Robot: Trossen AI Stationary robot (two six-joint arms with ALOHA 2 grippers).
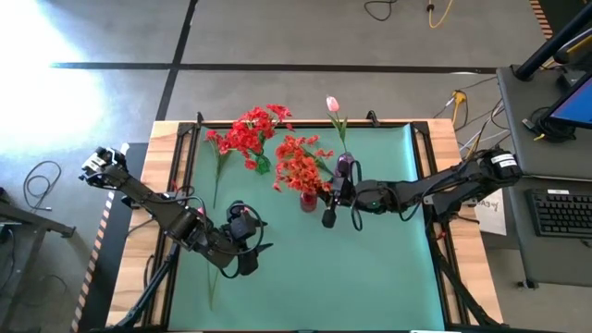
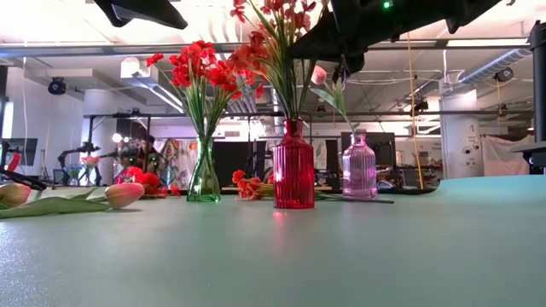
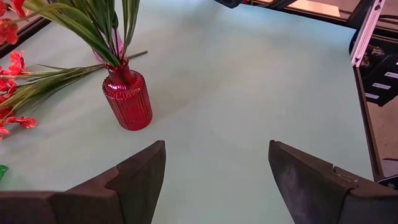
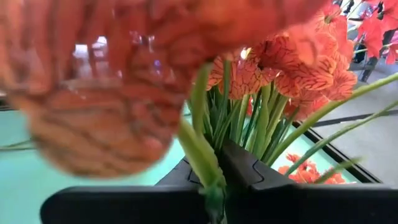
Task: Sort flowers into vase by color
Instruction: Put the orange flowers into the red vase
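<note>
Three vases stand mid-table: a green one (image 2: 204,181) with red flowers (image 2: 194,64), a red one (image 2: 293,176) with orange-red flowers (image 1: 299,165), and a purple one (image 2: 359,168) with a pink tulip (image 1: 332,104). My right gripper (image 4: 217,168) reaches in level from the table's right, above the red and purple vases (image 1: 338,190), shut on a green stem. My left gripper (image 3: 217,180) hangs open over the mat's near left part (image 1: 248,252), touching nothing. Two pink tulips (image 2: 124,194) lie flat on the mat near it. My right gripper pinches a pale green stem (image 4: 207,169) between its two fingers, which lie across it and come in about level from the table's right. The stem rises upright among the orange-red flowers' stems. A blurred orange blossom (image 4: 118,93) close to the lens hides its upper end.
Loose red and orange flowers (image 3: 15,93) lie on the mat to the left of and behind the vases. The green mat (image 1: 370,268) lies on a wooden table with rails along its edges. A desk with a keyboard (image 1: 564,211) stands to the right.
</note>
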